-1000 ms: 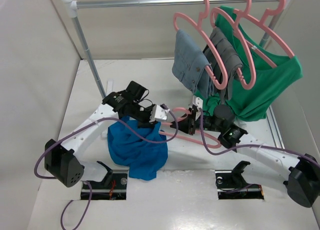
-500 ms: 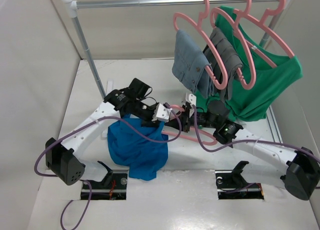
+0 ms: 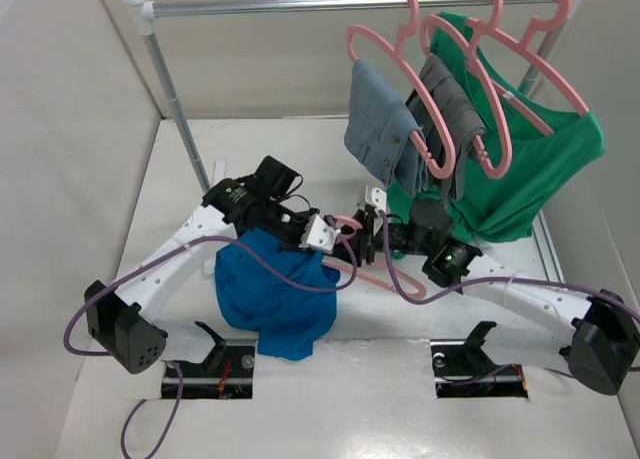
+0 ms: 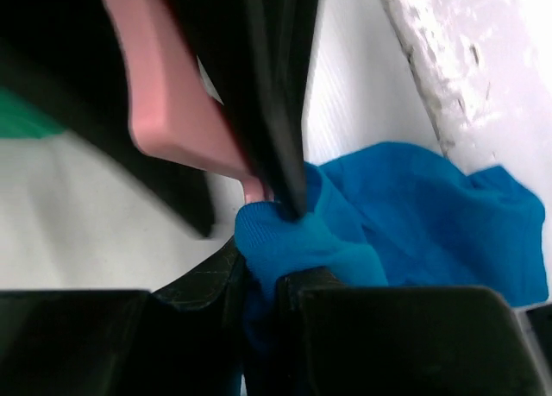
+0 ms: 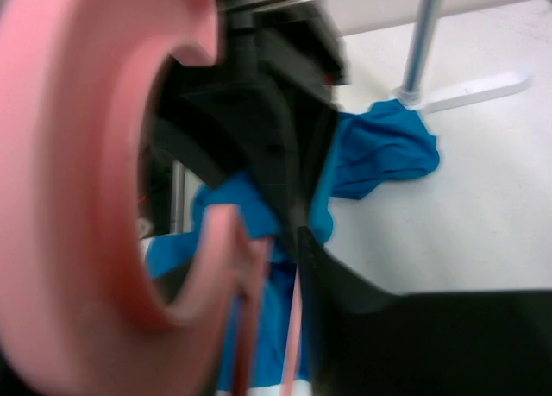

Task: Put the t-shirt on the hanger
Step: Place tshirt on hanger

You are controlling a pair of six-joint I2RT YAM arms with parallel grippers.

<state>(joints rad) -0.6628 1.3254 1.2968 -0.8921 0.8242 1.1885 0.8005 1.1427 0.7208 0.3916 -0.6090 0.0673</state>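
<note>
Item: plain bright blue cloth t-shirt (image 3: 275, 299), heaped on the white surface (image 3: 180, 179), one edge pinched in the jaws of the left gripper (image 3: 325, 234) and held against the thin pink plastic hanger (image 3: 405, 282), which the right gripper (image 3: 368, 229) is opening around near its hook, apparently for threading.

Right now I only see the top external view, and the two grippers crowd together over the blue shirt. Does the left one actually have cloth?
Observer: Yes. The left wrist view shows the left gripper pinched shut on a fold of the t-shirt.
Operator: Where's the hanger relative to that fold?
Observer: The pink end of the hanger comes down to the fold's top edge; whether it is inside the cloth I cannot tell.
Operator: Is the right side gripping it?
Observer: In the right wrist view its bars run between the fingers of the right gripper, hook close to the lens; the gripper is opening, not clamping it.
</note>
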